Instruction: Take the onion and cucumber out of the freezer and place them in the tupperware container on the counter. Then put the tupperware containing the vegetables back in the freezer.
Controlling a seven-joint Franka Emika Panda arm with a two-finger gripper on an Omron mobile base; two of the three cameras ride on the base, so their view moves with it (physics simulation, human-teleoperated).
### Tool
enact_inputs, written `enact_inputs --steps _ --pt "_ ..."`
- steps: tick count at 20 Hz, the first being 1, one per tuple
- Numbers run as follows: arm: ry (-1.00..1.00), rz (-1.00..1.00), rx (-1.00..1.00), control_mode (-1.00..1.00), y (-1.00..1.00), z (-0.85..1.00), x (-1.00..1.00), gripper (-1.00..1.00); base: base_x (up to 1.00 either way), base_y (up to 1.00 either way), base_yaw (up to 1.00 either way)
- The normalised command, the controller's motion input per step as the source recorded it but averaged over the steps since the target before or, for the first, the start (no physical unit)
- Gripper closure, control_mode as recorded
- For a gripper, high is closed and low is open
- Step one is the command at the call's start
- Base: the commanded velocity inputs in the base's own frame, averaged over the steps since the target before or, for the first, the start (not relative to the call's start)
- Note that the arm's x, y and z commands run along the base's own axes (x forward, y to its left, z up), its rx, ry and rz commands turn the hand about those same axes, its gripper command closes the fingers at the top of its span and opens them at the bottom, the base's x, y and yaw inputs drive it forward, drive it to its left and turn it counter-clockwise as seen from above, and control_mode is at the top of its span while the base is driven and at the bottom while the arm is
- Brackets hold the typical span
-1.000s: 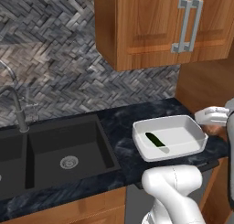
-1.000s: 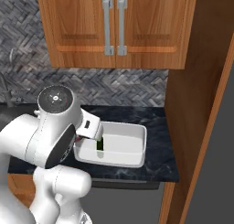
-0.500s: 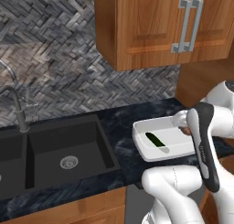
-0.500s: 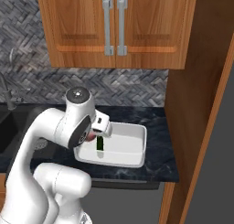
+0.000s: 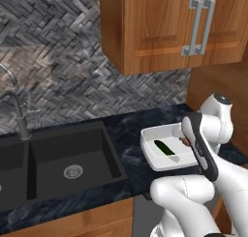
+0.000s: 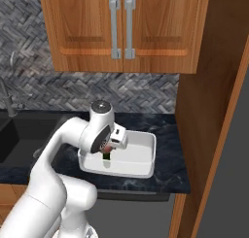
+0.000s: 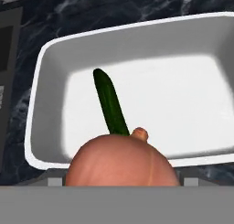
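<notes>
My gripper (image 6: 105, 149) is shut on the onion (image 7: 121, 160), a smooth reddish-orange ball that hides the fingertips in the hand view. It hangs just above the near side of the white tupperware container (image 7: 137, 30), without touching it. The dark green cucumber (image 7: 109, 104) lies flat inside the container, towards its left part. From the left base view the container (image 5: 151, 134) stands on the black-marbled counter (image 5: 126, 127) with the cucumber (image 5: 164, 147) in it and my forearm across its right side. In the right base view the onion (image 6: 102, 147) shows red under the hand. The freezer is out of view.
A black double sink (image 5: 68, 158) with a faucet (image 5: 17, 115) lies left of the container. Wooden wall cabinets (image 5: 169, 28) hang above the counter. A tall wooden panel (image 6: 204, 110) and a grey surface (image 6: 233, 183) close off the right side.
The arm has swung in from the right over the container, carrying the onion. The hand now hangs above the cucumber. Container and cucumber have not moved.
</notes>
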Motion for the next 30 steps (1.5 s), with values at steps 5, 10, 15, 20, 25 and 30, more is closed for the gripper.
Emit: enact_inputs --steps 5,10,15,20,25,30 --pt "0.03 0.05 0.00 -1.00 -0.19 -0.42 0.50 1.00 0.00 0.00 0.00" --pt "0.05 0.05 0.00 -1.00 -0.11 -0.44 0.35 1.00 0.00 0.00 0.00" --pt "0.09 0.05 0.00 -1.00 0.00 -0.40 0.36 -1.00 0.00 0.00 0.00" --pt "0.01 0.05 0.00 -1.00 -0.03 -0.07 0.10 -1.00 0.00 0.00 0.00" --pt "0.00 0.03 0.00 -1.00 -0.11 0.05 -0.08 -1.00 0.00 0.00 0.00" --pt "-0.04 0.00 0.00 -1.00 -0.15 0.34 -0.30 -1.00 0.00 0.00 0.00"
